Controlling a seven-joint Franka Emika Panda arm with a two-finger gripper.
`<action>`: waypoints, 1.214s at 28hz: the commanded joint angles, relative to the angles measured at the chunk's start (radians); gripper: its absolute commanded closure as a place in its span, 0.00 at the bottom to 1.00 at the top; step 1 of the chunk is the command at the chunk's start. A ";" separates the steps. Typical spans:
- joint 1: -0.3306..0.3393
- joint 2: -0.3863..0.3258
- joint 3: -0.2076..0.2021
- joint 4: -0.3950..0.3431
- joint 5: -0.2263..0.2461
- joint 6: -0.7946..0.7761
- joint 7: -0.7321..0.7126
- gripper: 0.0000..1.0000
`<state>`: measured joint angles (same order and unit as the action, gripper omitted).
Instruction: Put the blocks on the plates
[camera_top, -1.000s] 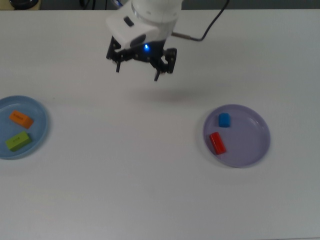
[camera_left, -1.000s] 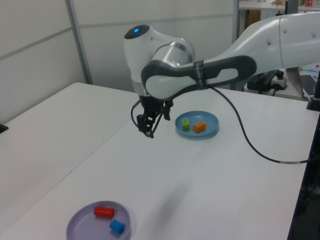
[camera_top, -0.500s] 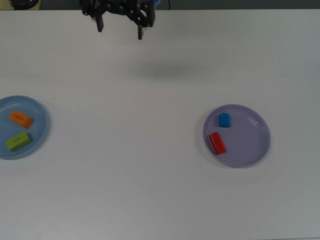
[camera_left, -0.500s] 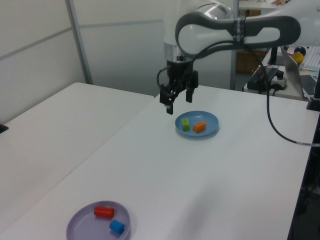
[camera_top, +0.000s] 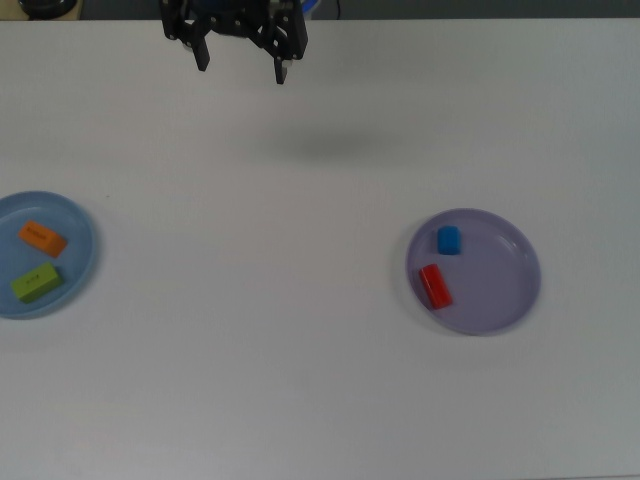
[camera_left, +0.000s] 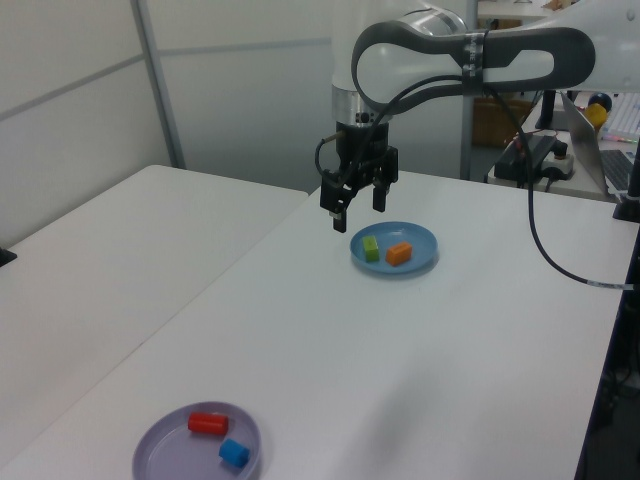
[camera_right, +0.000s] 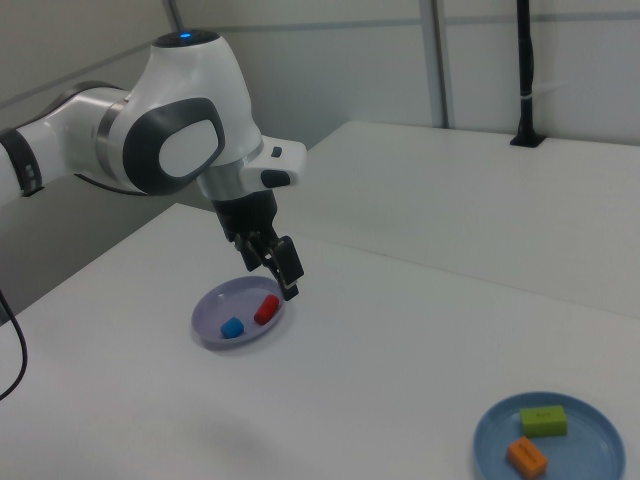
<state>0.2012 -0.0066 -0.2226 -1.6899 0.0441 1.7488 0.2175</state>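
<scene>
Judging by the layout, the task looks finished: orange block and green block lie on the blue plate, red block and blue block on the lavender plate, while the end effector hangs spread and empty above the desk.

This is a robotics lab or research workroom. A white Franka arm hangs over a plain white table, with a black cable trailing from it across the right of the left view. Grey partition panels with metal posts close off the upper left of the left view. At the upper right of the left view a further desk carries a laptop and clutter. A black pole stands at the top right of the right view.
</scene>
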 joint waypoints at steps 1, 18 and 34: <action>0.006 -0.003 -0.006 -0.005 0.010 -0.009 -0.026 0.00; 0.009 0.008 -0.003 0.009 -0.030 -0.009 -0.041 0.00; 0.009 0.020 -0.003 0.009 -0.030 -0.011 -0.035 0.00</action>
<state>0.2012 0.0017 -0.2208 -1.6893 0.0300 1.7488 0.1967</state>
